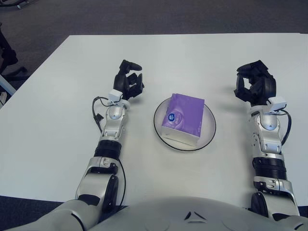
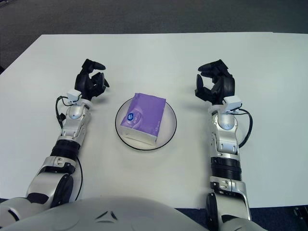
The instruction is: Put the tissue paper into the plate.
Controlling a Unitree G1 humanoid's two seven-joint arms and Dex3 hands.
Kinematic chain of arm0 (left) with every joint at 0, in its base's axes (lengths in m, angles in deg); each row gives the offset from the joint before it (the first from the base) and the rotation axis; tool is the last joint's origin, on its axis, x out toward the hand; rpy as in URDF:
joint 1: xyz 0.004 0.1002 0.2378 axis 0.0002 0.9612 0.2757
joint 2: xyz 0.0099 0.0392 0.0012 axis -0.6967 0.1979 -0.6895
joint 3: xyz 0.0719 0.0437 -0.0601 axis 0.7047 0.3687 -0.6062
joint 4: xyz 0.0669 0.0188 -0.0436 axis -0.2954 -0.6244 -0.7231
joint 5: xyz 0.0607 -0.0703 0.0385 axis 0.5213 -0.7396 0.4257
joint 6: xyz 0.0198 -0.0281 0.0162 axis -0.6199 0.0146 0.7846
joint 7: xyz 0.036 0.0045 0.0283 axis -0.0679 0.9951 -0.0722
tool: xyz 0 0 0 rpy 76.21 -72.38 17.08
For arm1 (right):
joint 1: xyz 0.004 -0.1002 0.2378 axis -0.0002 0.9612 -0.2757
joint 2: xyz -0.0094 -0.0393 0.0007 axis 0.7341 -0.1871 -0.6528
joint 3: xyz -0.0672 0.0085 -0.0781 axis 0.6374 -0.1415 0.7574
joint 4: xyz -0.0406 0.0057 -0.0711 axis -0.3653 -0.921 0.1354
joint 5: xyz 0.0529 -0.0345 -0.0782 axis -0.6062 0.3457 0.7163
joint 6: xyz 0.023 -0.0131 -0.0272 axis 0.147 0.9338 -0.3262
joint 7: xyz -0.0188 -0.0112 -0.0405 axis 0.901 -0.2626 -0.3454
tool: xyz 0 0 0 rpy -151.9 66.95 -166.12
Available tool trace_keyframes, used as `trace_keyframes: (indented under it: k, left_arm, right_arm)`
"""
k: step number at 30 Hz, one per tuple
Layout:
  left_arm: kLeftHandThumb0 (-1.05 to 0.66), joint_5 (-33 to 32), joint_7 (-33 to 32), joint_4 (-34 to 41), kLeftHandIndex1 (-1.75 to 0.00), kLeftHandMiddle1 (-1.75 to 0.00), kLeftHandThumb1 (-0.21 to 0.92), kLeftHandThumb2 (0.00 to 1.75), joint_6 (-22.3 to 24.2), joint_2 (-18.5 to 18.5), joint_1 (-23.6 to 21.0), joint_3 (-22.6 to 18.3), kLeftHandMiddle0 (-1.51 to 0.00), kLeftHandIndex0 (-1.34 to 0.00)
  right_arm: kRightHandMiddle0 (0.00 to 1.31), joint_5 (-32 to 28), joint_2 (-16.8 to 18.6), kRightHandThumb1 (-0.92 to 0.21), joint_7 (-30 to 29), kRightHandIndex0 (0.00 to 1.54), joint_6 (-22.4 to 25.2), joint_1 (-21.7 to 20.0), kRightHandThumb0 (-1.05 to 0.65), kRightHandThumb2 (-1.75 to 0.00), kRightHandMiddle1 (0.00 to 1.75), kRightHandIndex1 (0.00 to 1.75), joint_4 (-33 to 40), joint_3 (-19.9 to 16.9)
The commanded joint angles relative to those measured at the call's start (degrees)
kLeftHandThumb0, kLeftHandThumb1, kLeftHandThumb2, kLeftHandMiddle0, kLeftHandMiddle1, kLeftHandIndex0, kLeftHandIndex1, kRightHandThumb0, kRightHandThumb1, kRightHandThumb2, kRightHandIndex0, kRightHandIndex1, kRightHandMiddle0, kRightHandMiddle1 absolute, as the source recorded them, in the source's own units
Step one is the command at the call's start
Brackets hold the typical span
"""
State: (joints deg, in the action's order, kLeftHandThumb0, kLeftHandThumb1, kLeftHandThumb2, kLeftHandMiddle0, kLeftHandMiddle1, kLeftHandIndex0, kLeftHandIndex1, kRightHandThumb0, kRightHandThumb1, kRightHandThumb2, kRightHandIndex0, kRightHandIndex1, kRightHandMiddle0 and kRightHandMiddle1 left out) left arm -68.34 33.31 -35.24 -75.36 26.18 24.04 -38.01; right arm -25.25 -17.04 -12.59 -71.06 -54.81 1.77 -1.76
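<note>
A purple tissue pack point(image 1: 183, 119) is seen lying inside the plate point(image 1: 208, 138), a white plate with a dark rim, at the middle of the white table point(image 1: 192, 53). The pack is turned slightly askew to the plate and covers most of its middle; bare plate shows along the near and right sides.

The left hand point(image 1: 129, 83) is held just above the table to the left of the plate, well apart from it, with its fingers curled inward and nothing between them. The right hand point(image 1: 255, 86) is held to the right of the plate, also well apart from it, fingers bent loosely toward one another around an empty gap; nothing is grasped.

A round blue-and-white badge point(image 1: 174, 116) is carried on the pack's near left corner; its writing cannot be read in either view. Faint lettering beside it is also illegible.

In the left eye view, a dark piece of furniture point(image 1: 6, 50) is shown on the floor past the table's left edge, and the table's far right corner is cut off. In the right eye view, the far right corner and right edge of the table point(image 2: 288, 53) are cut off, and a small dark item point(image 2: 301, 211) is caught at the near right edge, too little of it to tell what it is.
</note>
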Motion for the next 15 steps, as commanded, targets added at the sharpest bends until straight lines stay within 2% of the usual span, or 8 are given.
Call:
trace_keyframes:
  k: [1, 8, 15]
  left_arm:
    - [-0.37, 0.06, -0.38, -3.47, -1.75, -1.75, 0.75, 0.75, 0.23, 2.40, 7.82, 0.55, -0.83, -0.31]
    - [-0.37, 0.08, -0.40, -3.43, -1.75, -1.75, 0.75, 0.74, 0.17, 2.40, 7.81, 0.53, -0.83, -0.31]
    - [-0.37, 0.33, -0.64, -3.25, -1.75, -1.75, 0.75, 0.74, 0.07, 2.56, 7.92, 0.66, -0.83, -0.31]
  right_arm:
    - [0.47, -2.68, 4.41, -0.44, 0.02, 0.46, 1.34, 2.37, 0.00, -1.12, 1.59, 1.75, -2.18, -0.56]
    - [0.39, -5.16, 4.93, -0.41, 0.74, 0.49, 0.53, 2.15, 0.00, -1.19, 1.70, 1.75, -4.13, -1.13]
    - [0.36, -3.81, 3.87, -0.43, 2.73, 0.49, -3.38, 1.78, 0.00, -1.19, 1.73, 1.75, -8.71, -0.69]
